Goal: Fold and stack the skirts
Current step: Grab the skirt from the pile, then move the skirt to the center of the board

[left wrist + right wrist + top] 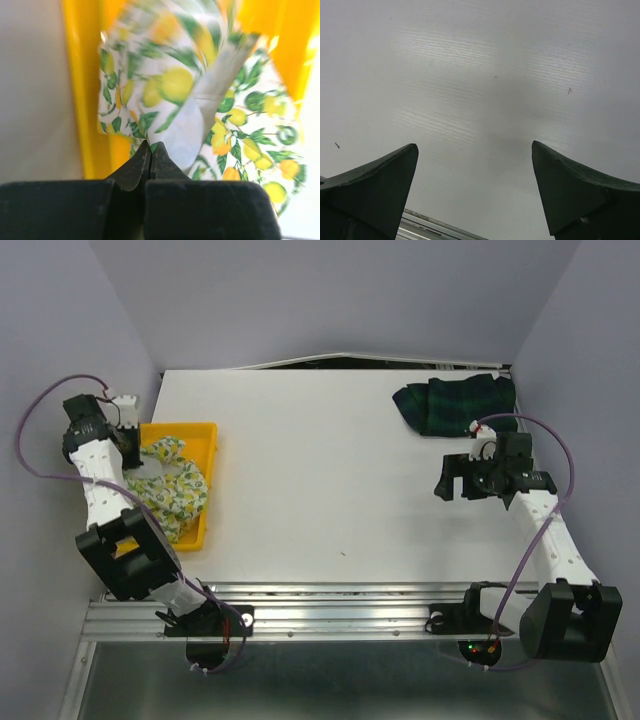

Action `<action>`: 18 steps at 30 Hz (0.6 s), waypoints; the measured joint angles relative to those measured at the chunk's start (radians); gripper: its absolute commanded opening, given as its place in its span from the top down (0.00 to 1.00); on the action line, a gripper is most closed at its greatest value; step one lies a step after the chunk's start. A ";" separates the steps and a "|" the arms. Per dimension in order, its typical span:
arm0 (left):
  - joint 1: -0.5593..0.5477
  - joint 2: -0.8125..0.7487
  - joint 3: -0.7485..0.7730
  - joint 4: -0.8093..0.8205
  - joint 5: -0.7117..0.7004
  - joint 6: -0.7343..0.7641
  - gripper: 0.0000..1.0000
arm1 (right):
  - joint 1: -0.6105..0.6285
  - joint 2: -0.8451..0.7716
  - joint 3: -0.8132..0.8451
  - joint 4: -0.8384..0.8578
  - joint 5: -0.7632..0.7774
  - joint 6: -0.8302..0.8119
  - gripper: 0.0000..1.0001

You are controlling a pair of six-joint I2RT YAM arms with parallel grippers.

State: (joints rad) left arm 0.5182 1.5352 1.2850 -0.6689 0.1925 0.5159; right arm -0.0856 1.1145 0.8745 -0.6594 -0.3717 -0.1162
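The lemon-print skirt (180, 490) lies crumpled in the yellow tray (200, 430) at the table's left edge. My left gripper (140, 452) is over the tray's far left part and its jaws are pressed together on an edge of this skirt. In the left wrist view the gripper (150, 145) pinches the lemon cloth (170, 85), which rises in a fold over the tray (80, 75). The plaid skirt (455, 405) lies bunched at the far right of the table. My right gripper (455, 483) is open and empty just in front of it, over bare table (470, 75); it shows wide open in the right wrist view (474, 145).
The white table (320, 470) is boxed in by grey walls at the back and both sides. A metal rail (340, 605) with the arm bases runs along the near edge. A dark gap (370, 363) shows behind the table's far edge.
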 measured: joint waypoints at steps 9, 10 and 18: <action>-0.146 -0.161 0.471 -0.072 0.237 0.003 1.00 | 0.000 0.001 0.028 -0.006 -0.006 0.002 0.00; -0.230 -0.195 0.505 -0.069 0.249 0.002 1.00 | 0.000 0.001 0.034 -0.007 -0.006 0.002 0.00; -0.658 -0.256 0.370 0.000 0.237 -0.027 1.00 | -0.002 0.033 0.099 -0.014 0.023 0.008 0.00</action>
State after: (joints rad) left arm -0.1402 1.2797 1.6550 -0.6689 0.4297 0.4885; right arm -0.0875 1.1473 0.9733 -0.6739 -0.3489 -0.1078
